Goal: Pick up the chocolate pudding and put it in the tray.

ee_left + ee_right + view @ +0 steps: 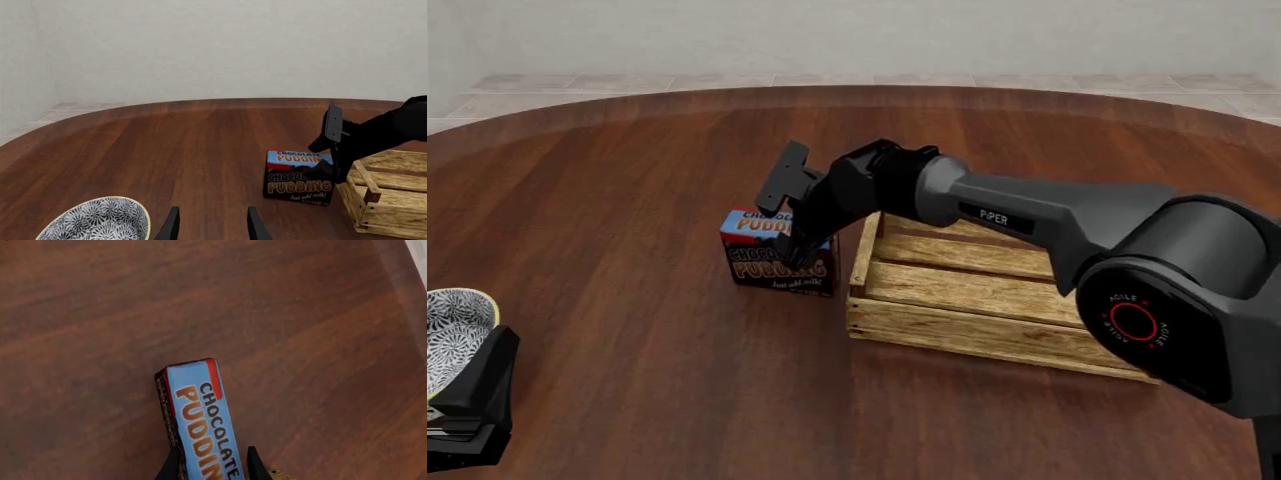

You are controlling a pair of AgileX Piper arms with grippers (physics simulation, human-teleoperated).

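A chocolate pudding [777,256] carton is standing upright on the wooden table [627,200], just left of the tray [988,305], a slatted crate that is holding nothing. The right gripper [212,467] is straddling the carton's top edge, fingers close against both faces. The left gripper [212,224] is hanging open, holding nothing, beside a patterned bowl [100,220] whose inside is visible.

Chocolate pudding [777,255] stands upright just left of the slatted wooden tray [988,300].
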